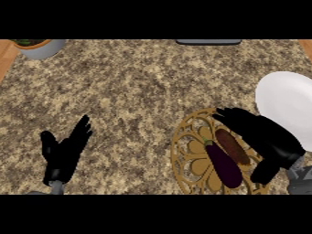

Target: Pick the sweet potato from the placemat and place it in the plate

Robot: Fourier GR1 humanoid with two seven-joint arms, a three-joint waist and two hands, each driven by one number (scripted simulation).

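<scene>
Two vegetables, head view: sweet potato (233, 146) and purple eggplant (223, 163) lie side by side on a woven round placemat (184, 151), near right of the counter (131, 91).
Sweet potato handling: likely stiff, moderately heavy, rough-skinned, not fragile; best taken across its middle.
Right hand (266, 137): just right of the sweet potato, fingers straight, grasping nothing.
Plate (297, 109): white, farther right, just beyond that hand.
Left hand (63, 151): resting near left, fingers up, relaxed.

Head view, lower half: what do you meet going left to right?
Left hand, open and resting → placemat → eggplant → sweet potato → right hand, open by the sweet potato → plate.
</scene>
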